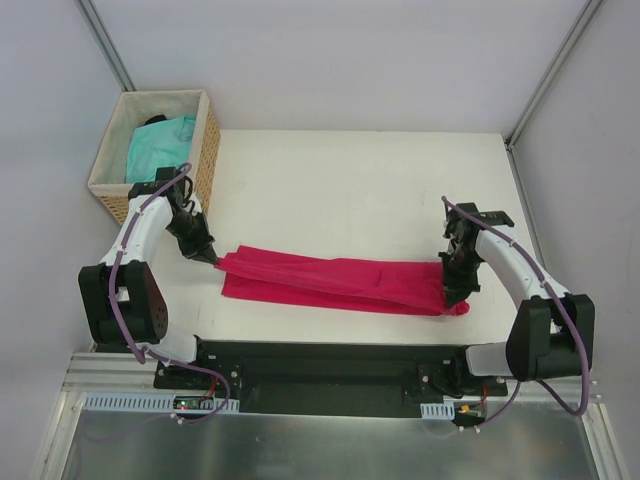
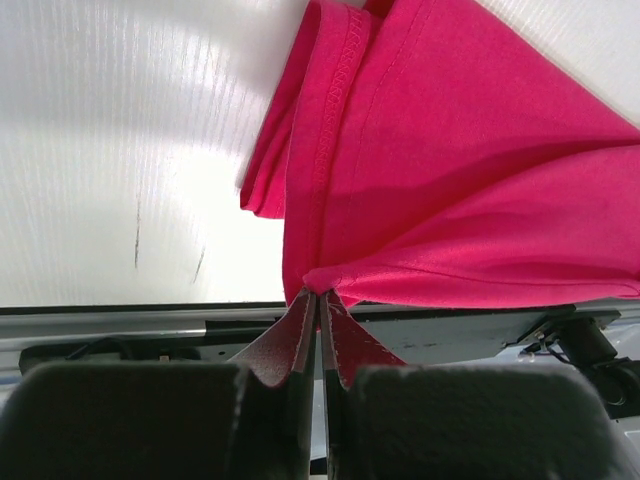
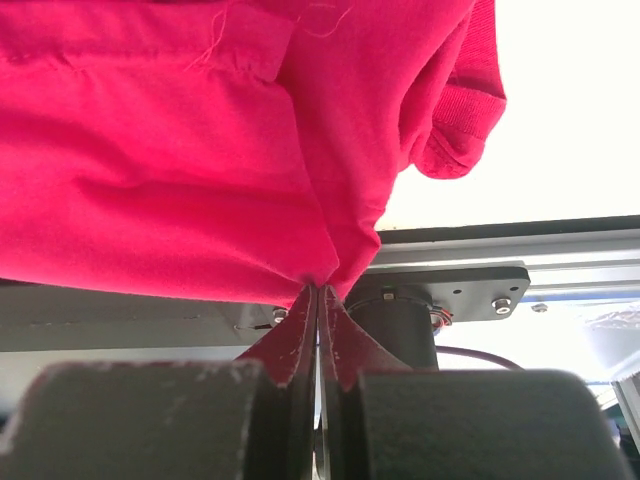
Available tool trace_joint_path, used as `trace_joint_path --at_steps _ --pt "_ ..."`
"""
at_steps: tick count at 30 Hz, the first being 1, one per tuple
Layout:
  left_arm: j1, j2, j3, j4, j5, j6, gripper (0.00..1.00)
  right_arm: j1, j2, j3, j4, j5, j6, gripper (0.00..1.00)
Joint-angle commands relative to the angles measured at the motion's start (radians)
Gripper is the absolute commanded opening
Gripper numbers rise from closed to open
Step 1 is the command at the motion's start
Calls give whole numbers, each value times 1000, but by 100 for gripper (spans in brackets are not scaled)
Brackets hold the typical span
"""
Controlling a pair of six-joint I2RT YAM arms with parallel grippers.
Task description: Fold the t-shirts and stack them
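Note:
The crimson-pink t-shirt (image 1: 340,282) is stretched into a long band across the near part of the white table (image 1: 360,190). My left gripper (image 1: 212,258) is shut on its left end, and in the left wrist view the cloth (image 2: 460,170) bunches at the fingertips (image 2: 318,294). At the other end, my right gripper (image 1: 456,300) is shut on the fabric; in the right wrist view the red cloth (image 3: 200,150) hangs from the closed tips (image 3: 317,287). A turquoise t-shirt (image 1: 160,145) lies crumpled in the wicker basket (image 1: 207,150).
The basket stands at the table's far left corner, just behind my left arm. A black base rail (image 1: 330,365) runs along the near edge. Grey walls close in the table on the left, right and back.

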Motion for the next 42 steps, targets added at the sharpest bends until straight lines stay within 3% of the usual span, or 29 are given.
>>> trace_joint_path --at_steps 1,13,17,36,37,40,42 --pt "12 -26 10 -41 -7 27 0 3 28 41 -29 44 15 1" --pt "12 -33 0 -71 -7 41 0 3 102 87 -32 28 0 1" --pt "12 -42 16 -90 -33 44 17 6 116 110 -38 65 4 1" --pt "11 -31 102 -104 -52 9 18 15 107 107 -63 30 49 1" --pt "12 -32 110 -102 -53 7 18 18 107 112 -67 28 49 5" --pt "12 -39 154 -96 -52 1 22 21 93 127 -102 79 91 30" --pt "14 -36 209 -98 -55 -7 24 23 58 139 -131 113 105 39"
